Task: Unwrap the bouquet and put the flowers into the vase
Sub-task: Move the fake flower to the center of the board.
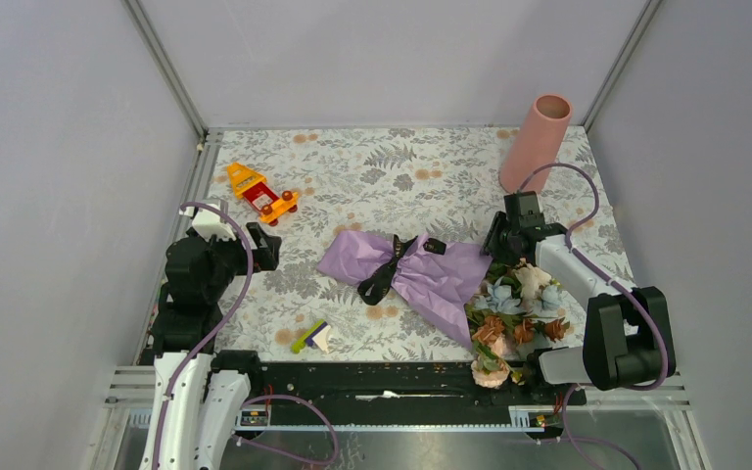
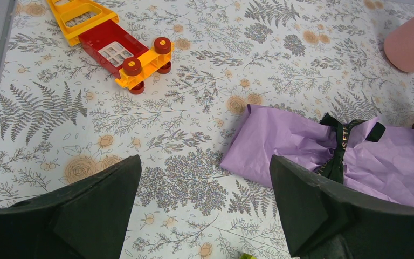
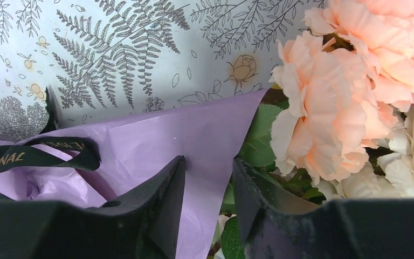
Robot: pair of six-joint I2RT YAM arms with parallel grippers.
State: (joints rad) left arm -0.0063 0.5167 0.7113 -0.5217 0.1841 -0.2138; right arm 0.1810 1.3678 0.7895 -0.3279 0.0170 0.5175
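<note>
- Bouquet (image 1: 421, 277) lies on its side mid-table, its purple paper (image 3: 194, 129) towards the centre. The flowers (image 1: 514, 308) spill out at the near right beside the right arm's base.
- The vase (image 1: 537, 142) stands upright in the far right corner, well apart from the bunch.
- A black ribbon bow (image 1: 387, 269) is tied round the paper's middle, so the wrap is not yet undone.
- The right gripper (image 3: 207, 167) sits at the paper's open end, fingers partly apart, with the sheet's edge running between them. A peach bloom is just beside it, and nothing is pinched yet.
- The left gripper (image 2: 205, 162) hovers empty, jaws spread wide, facing the paper's narrow end. A toy truck (image 2: 116, 46) lies beyond it.
- The step in hand looks like taking hold of the paper's lip. The right gripper should close on paper alone, keeping the green leaves and stems out of the pinch.
- A bite well in from the edge should stop the crinkled sheet slipping.
- The bow will likely resist any peel, so the left arm probably needs to loosen the ribbon first.
</note>
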